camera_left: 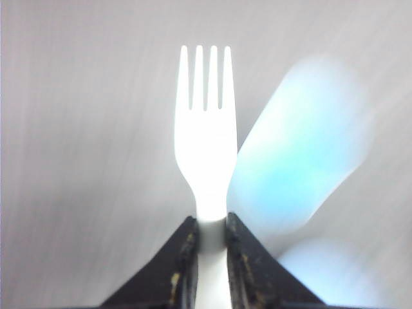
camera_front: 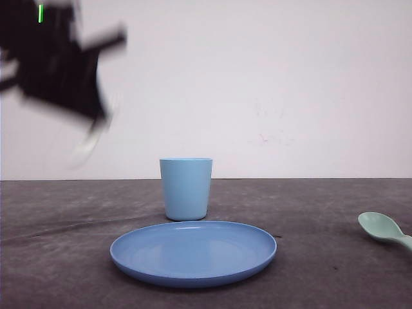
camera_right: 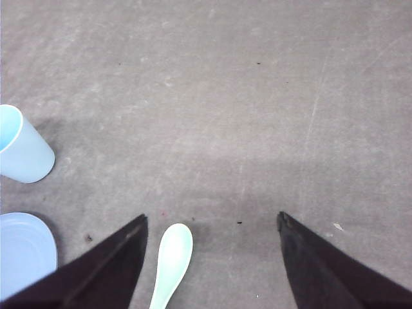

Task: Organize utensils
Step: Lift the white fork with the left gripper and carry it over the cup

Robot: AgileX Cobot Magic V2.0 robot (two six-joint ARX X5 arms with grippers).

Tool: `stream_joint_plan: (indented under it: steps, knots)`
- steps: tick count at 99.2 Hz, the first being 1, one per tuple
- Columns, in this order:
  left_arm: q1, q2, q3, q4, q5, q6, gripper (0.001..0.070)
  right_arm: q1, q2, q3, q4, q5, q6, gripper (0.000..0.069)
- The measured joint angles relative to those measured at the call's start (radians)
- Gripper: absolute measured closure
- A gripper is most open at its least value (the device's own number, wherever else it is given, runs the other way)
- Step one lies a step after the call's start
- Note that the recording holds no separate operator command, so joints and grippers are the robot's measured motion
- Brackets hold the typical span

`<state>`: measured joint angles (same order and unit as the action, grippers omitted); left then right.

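Observation:
My left gripper (camera_left: 211, 222) is shut on the handle of the white fork (camera_left: 206, 129), whose four tines point straight out from the jaws. In the front view this gripper (camera_front: 96, 125) hangs blurred high at the far left, the fork (camera_front: 87, 145) a pale smear below it, well above the table. The mint-green spoon (camera_front: 385, 229) lies on the grey table at the right edge. My right gripper (camera_right: 213, 217) is open above it. The spoon (camera_right: 172, 257) lies flat between the two fingers, close to one finger and untouched.
A light blue cup (camera_front: 185, 188) stands upright at the table's middle, with a round blue plate (camera_front: 193, 252) just in front of it. Both also show in the right wrist view, the cup (camera_right: 19, 145) and the plate (camera_right: 22, 251), off to the spoon's side.

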<state>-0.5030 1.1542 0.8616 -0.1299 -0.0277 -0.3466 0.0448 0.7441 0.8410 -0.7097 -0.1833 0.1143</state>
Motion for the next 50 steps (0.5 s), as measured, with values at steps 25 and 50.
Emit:
stream_joint_plan:
  steps: [25,50]
  knots:
    - [-0.061,0.03,0.006,0.362,0.0,0.166,0.0671,0.0,0.0,0.0,0.021,0.0,0.006,0.0292]
    - [-0.082,0.24,0.006,0.576,0.0,0.238,0.0671,0.0,0.0,0.0,0.05,0.0,0.006,0.0292]
